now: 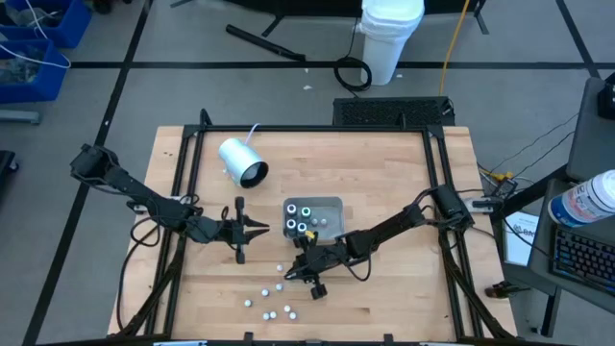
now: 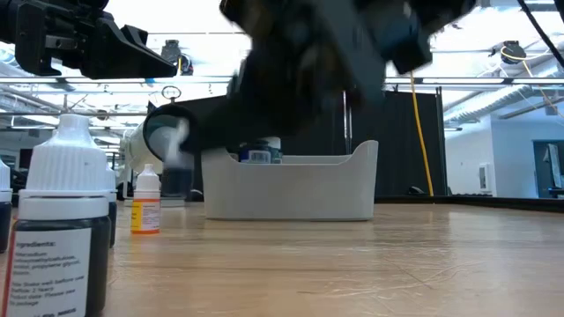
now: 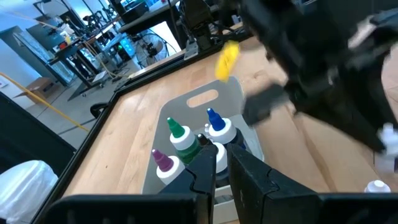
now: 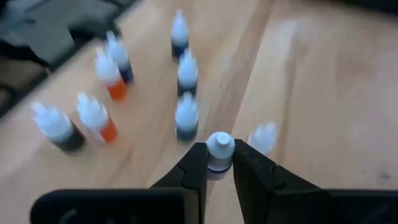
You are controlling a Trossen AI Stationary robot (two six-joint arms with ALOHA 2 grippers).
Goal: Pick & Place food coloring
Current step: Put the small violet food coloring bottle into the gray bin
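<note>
The food coloring is a set of tiny bottles. A few stand in the shallow grey tray (image 1: pixel 332 203) (image 3: pixel 205 99), with green (image 3: pixel 179 134), blue (image 3: pixel 216 121) and purple (image 3: pixel 163 163) tips. Several more stand loose on the wood (image 1: pixel 270 300) (image 4: pixel 186 115), near the table's near edge. My right gripper (image 1: pixel 310 279) (image 4: pixel 219 163) is just on the near side of the tray, above the loose group, and is shut on one white-capped bottle. My left gripper (image 1: pixel 261 229) (image 3: pixel 222 167) hovers left of the tray, pointing at it, fingers slightly open and holding nothing. My right gripper pinches one small bottle between its two fingertips, just below the white cap (image 4: pixel 219 144), at the top of its dark purple body (image 4: pixel 217 165). The fingers come down at a slant from above. The bottle stays upright; its base is hidden by the fingers.
A white-and-grey cylinder with a cord (image 1: pixel 240 161) lies on the far left part of the table. In the low view a dark bottle (image 2: pixel 66 229) stands close to the camera and an orange-labelled one (image 2: pixel 146 204) beyond it, before the tray (image 2: pixel 291 189). Bare wood lies right of the tray.
</note>
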